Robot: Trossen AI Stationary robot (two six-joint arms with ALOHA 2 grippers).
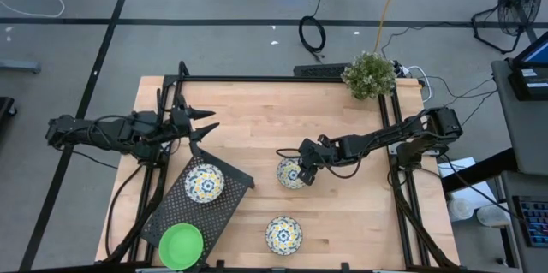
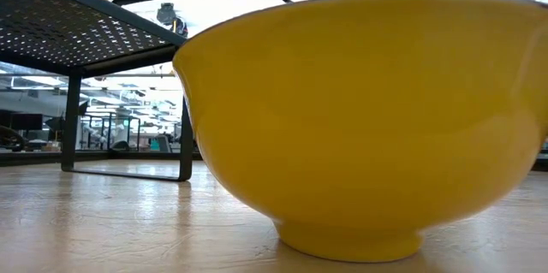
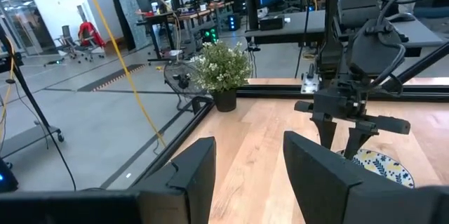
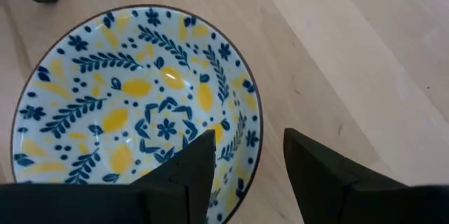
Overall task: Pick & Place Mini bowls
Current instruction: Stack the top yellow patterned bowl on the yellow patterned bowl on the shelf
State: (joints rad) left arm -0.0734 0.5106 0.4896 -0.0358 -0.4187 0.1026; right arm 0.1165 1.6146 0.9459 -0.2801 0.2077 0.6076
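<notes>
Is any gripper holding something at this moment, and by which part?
Nothing is held. The right gripper hangs with open jaws over the rim of a floral mini bowl; the left gripper is open, empty, above the table.

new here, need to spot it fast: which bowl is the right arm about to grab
Start at the black mesh tray on the wooden table's left. Just right of it sits a patterned bowl, under the right arm's open fingers. The other loose patterned bowl lies nearer the front edge.

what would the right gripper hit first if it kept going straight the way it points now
Probably the rim of the patterned bowl directly below: the open right gripper straddles its edge, one finger over the inside, one over bare table.
</notes>
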